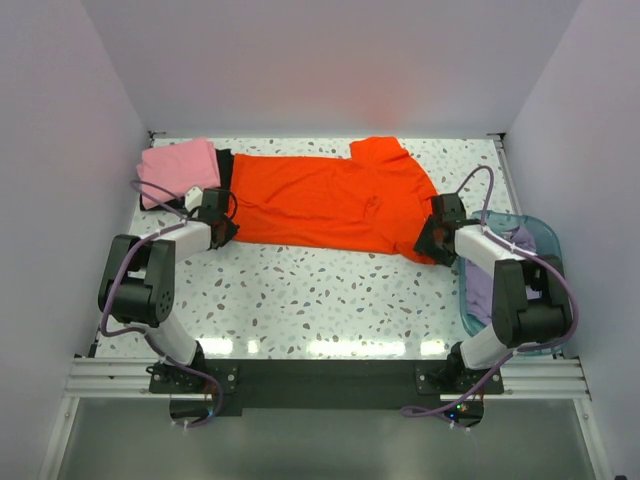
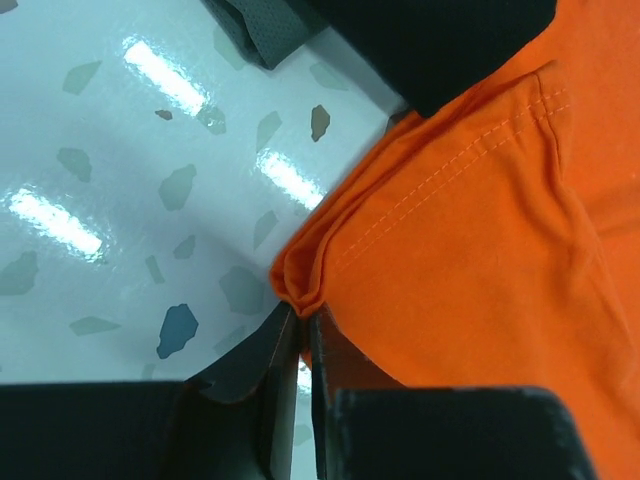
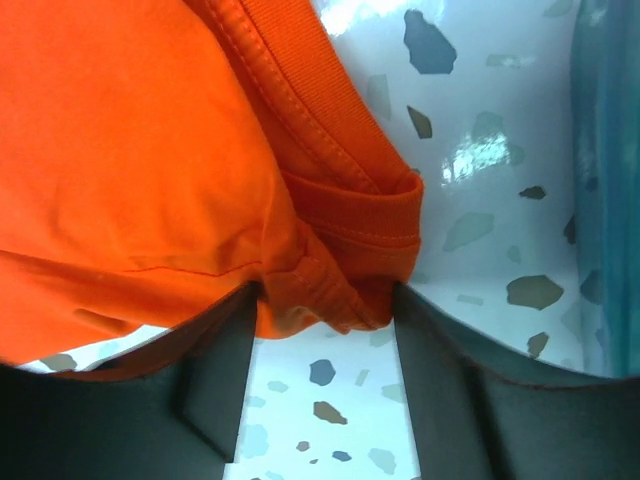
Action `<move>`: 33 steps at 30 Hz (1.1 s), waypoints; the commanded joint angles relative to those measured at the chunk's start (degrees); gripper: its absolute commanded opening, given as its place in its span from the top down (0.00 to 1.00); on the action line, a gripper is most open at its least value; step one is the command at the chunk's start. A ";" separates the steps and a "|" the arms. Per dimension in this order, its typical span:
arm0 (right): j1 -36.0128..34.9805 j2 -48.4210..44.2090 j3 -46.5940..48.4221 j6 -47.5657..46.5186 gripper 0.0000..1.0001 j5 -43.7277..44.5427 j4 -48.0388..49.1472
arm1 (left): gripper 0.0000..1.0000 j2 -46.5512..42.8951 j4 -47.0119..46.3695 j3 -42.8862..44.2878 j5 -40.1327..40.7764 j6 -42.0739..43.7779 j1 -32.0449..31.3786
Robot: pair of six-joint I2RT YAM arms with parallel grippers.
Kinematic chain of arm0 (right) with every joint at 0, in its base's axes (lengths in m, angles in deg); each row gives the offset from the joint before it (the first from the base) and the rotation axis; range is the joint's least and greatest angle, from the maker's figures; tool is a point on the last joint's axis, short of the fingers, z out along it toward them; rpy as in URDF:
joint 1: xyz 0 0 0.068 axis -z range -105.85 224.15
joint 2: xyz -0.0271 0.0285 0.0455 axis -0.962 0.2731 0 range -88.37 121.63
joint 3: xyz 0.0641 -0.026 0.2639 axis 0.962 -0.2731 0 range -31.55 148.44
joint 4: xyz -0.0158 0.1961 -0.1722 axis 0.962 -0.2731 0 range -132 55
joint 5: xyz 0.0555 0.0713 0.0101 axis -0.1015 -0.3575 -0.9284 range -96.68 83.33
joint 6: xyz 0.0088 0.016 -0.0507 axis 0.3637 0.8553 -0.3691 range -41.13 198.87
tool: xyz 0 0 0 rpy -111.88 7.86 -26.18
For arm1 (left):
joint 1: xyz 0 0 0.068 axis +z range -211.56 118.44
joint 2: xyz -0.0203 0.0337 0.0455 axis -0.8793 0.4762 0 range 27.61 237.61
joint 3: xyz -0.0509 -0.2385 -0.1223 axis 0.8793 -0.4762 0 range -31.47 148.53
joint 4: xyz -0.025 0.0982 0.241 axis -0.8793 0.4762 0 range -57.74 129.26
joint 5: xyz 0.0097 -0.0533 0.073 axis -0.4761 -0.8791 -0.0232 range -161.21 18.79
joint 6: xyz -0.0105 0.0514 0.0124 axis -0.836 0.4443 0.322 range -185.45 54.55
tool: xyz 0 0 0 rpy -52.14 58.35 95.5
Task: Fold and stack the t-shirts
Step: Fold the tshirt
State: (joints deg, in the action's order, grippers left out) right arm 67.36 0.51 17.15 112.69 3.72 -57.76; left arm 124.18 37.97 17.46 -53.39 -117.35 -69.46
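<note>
My left gripper (image 1: 222, 228) is pressed almost together, pinching the folded hem corner of the orange-red t-shirt (image 1: 330, 205); in the left wrist view the fingertips (image 2: 283, 345) bite right on the bunched edge. My right gripper (image 1: 432, 238) is closing on a thick wad at the shirt's shoulder end. Its jaws stand apart, with cloth filling the gap and touching both fingers (image 3: 225, 370). The ribbed collar band runs just above that wad.

The orange-red shirt lies stretched flat, left to right, across the far half of the speckled table (image 1: 330, 300), with one sleeve pointing to the far edge. The folded pink t-shirt (image 1: 178, 168) sits at the far left corner, with the black t-shirt (image 1: 226, 165) peeking out between it and the orange hem. The pale lavender t-shirt (image 1: 488, 285) lies crumpled in the blue plastic basket (image 1: 545, 235) at the right edge, just beside my right arm.
</note>
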 commanded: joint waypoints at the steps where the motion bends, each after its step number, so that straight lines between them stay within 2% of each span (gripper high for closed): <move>1: 0.46 -0.29 0.07 0.10 0.49 2.61 1.41 | 0.88 0.72 3.42 1.70 3.09 -0.57 -0.01; 3: 0.63 -0.38 0.77 -0.16 0.56 2.61 0.88 | 0.93 -0.16 4.39 1.70 3.79 -0.75 -0.01; 4: 0.90 -0.38 1.04 -0.25 0.66 2.53 0.71 | 0.99 -0.42 4.91 1.79 4.06 -1.01 -0.01; 9: 1.07 -2.21 2.53 -0.78 0.99 0.69 -1.66 | 1.00 -3.14 9.65 2.66 6.60 -1.45 0.08; 16: 2.56 -7.92 2.71 -1.39 1.00 -2.04 -5.97 | 1.00 -7.89 15.20 1.97 8.45 -1.27 1.31; 22: 3.27 -15.83 0.69 -2.01 1.00 -4.68 -10.98 | 1.00 -16.41 20.56 -2.69 9.07 -3.03 1.66; 33: 3.71 -35.25 -5.55 -1.66 0.96 -11.87 -23.72 | 1.00 -40.75 32.50 -16.48 8.55 -9.27 1.75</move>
State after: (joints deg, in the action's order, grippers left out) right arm 70.44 -30.92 12.69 111.60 -5.64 -75.31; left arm 88.88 64.68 3.91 -47.40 -123.60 -68.35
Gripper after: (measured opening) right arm 0.043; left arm 0.028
